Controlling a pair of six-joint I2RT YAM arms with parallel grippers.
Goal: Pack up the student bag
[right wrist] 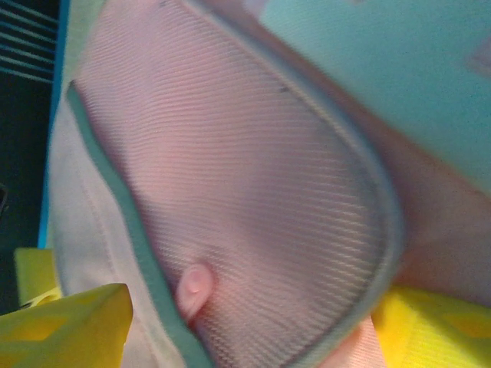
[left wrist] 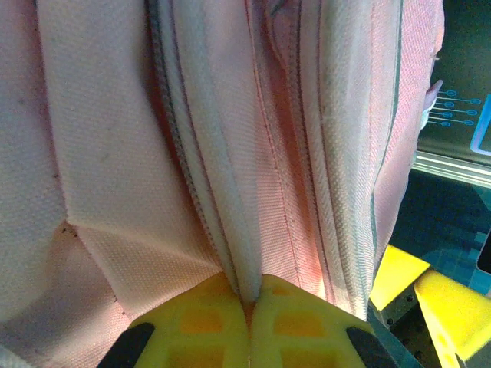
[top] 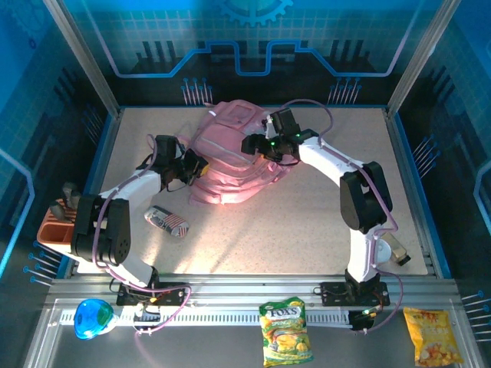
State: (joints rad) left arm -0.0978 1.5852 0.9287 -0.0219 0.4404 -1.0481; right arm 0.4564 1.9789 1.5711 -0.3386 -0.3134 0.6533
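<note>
The student bag [top: 230, 180] is seen lying slumped on the table [top: 307, 230], its top end reaching the back edge, with one arm on each flank. At the bag's left flank the left gripper [left wrist: 247, 310] is pressed together, and a fold of pink fabric beside a zip line is pinched between its pads; this hold is judged to anchor the soft bag so that it is not dragged while the other side is worked. At the bag's right upper corner the right gripper [right wrist: 249, 322] is spread wide, one yellow finger on either side of a mesh panel edged in grey-green; whether the fingers touch the fabric cannot be told. A small pink tab [right wrist: 196, 287], possibly a zip pull, is noted on that panel, just inside its edge; the spread jaws are judged to be placed for taking it or the panel rim. No opening into the bag is visible, so packing is judged barely begun.

A striped pouch [top: 167, 221] is noted just near-left of the bag, apart from it. An orange holder [top: 55, 228] sits further left of the bag, at the table's edge. Bare table is left near and right of the bag, with room for swinging either arm. Beyond the near edge, well apart from the bag, two snack packets [top: 285, 331] [top: 432, 336] are recorded.
</note>
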